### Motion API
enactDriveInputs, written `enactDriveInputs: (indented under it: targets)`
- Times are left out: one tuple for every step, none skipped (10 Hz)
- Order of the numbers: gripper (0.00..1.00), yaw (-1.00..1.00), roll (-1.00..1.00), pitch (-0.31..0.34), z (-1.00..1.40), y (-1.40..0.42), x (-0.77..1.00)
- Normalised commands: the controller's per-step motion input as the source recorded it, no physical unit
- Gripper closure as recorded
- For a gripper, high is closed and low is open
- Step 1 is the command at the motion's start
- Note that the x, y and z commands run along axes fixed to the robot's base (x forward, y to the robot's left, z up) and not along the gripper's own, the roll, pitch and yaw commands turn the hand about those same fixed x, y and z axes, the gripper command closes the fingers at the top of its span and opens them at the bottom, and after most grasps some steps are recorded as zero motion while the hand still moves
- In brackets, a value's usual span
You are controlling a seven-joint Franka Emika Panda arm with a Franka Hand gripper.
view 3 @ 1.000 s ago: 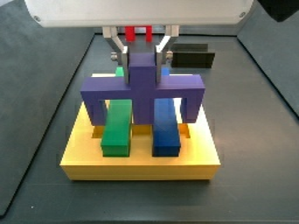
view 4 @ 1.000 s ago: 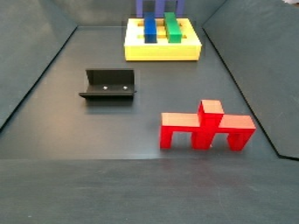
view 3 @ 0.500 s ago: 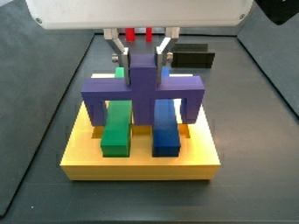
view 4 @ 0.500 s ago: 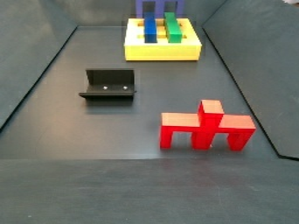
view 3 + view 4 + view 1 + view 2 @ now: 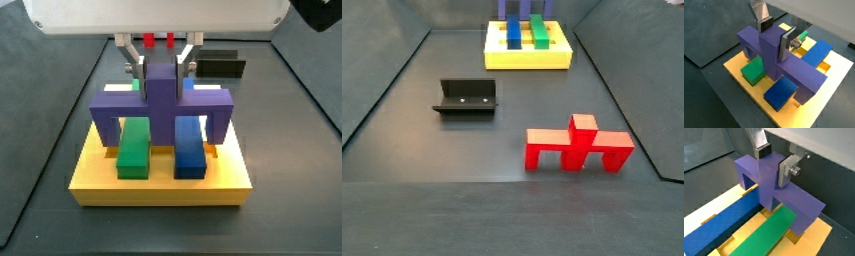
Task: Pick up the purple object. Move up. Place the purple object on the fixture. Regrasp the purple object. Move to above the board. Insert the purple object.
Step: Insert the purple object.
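**Purple piece gripped over the board**

Purple piece (image 5: 162, 100) is held upright just above the yellow board (image 5: 160, 182), its two end legs reaching down toward the slab and its crossbar spanning the green bar (image 5: 132, 146) and blue bar (image 5: 190, 146). The gripper (image 5: 775, 31) is clamped on its stem, silver fingers (image 5: 787, 170) pressed to either side. The legs aren't seated yet. Well apart on the dark floor sit the black fixture (image 5: 466, 97) and a red piece (image 5: 577, 146).
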Motion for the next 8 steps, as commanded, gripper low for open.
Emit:
enactDriveInputs:
  targets:
    - [1.0, 0.0, 0.13, 0.023, 0.13, 0.0, 0.04]
    - [1.0, 0.0, 0.1, 0.0, -0.03, 0.0, 0.11]
    - [1.0, 0.0, 0.1, 0.0, -0.23, 0.0, 0.12]
    - [1.0, 0.0, 0.11, 0.0, -0.27, 0.0, 0.09]
    - [1.0, 0.0, 0.11, 0.0, -0.18, -0.02, 0.19]
    - [1.0, 0.0, 0.1, 0.0, -0.11, 0.0, 0.23]
    - [1.0, 0.0, 0.09, 0.0, -0.11, 0.0, 0.14]
    - [1.0, 0.0, 0.09, 0.0, -0.16, 0.0, 0.03]
